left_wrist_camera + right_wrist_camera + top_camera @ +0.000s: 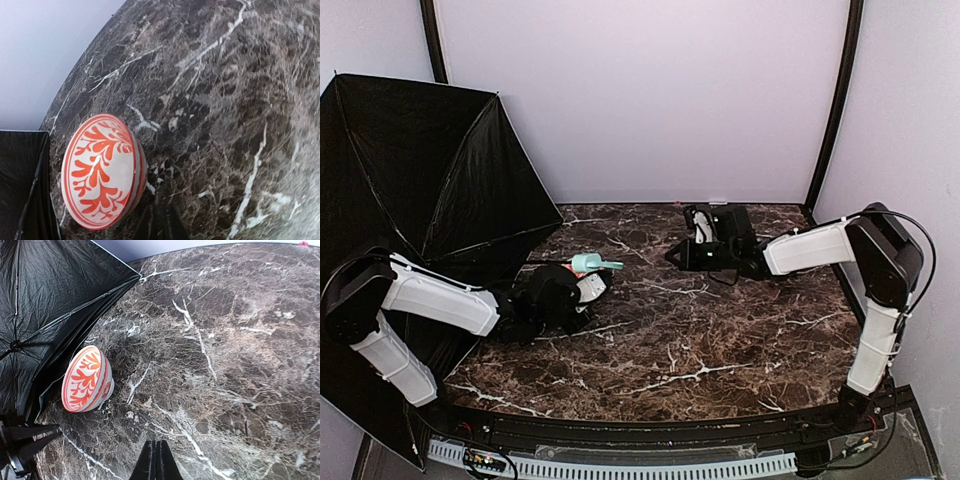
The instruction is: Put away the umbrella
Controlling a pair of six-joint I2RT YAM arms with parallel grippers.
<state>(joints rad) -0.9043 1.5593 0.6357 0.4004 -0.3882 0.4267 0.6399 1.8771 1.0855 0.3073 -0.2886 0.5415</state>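
The umbrella (pixel 420 170) stands open on its side at the table's left, its black underside facing me. Its mint handle (pixel 587 263) sticks out over the table. The canopy also shows in the left wrist view (pixel 20 185) and in the right wrist view (pixel 50 300). My left gripper (pixel 582 282) is just below the handle, with its fingers (pixel 160 225) shut and empty. My right gripper (pixel 671 257) hovers over the middle back of the table, right of the handle, shut and empty (pixel 156 462).
An orange-and-white patterned bowl (pixel 86 380) stands upright against the canopy's edge, close to my left fingers (pixel 102 170). The dark marble table (pixel 720 330) runs to the back wall. The left arm (pixel 440 300) lies across the canopy's lower part.
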